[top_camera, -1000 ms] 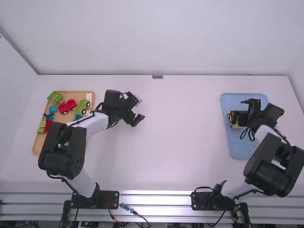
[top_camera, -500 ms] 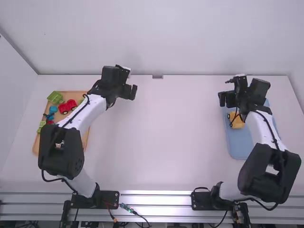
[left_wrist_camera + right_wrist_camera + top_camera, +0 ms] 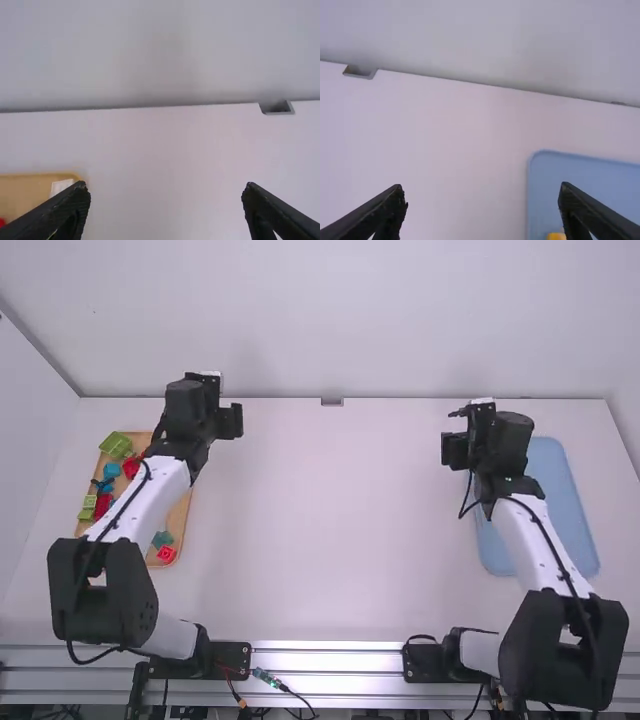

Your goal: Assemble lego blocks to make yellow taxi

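Note:
In the high view my left gripper (image 3: 230,421) is raised beyond the far right corner of the wooden tray, and my right gripper (image 3: 454,450) is just left of the blue tray (image 3: 560,502). Wide apart and holding nothing, the fingers of the left gripper (image 3: 166,205) frame bare table in its wrist view. The right gripper (image 3: 481,205) is likewise open and unloaded. A yellow piece of the taxi (image 3: 556,236) peeks out on the blue tray beside one finger in the right wrist view; the arm covers that spot from above.
The wooden tray (image 3: 180,515) at the left holds a green block (image 3: 116,445), a red block (image 3: 166,554), blue pieces and several others, partly under the left arm. A wall stands behind the table's far edge, with a small grey notch (image 3: 332,401) there.
Both arms have lifted and drawn back from their earlier places. The left gripper moved left and away from the camera; the right one left the taxi on the blue tray and shifted left and up the picture.

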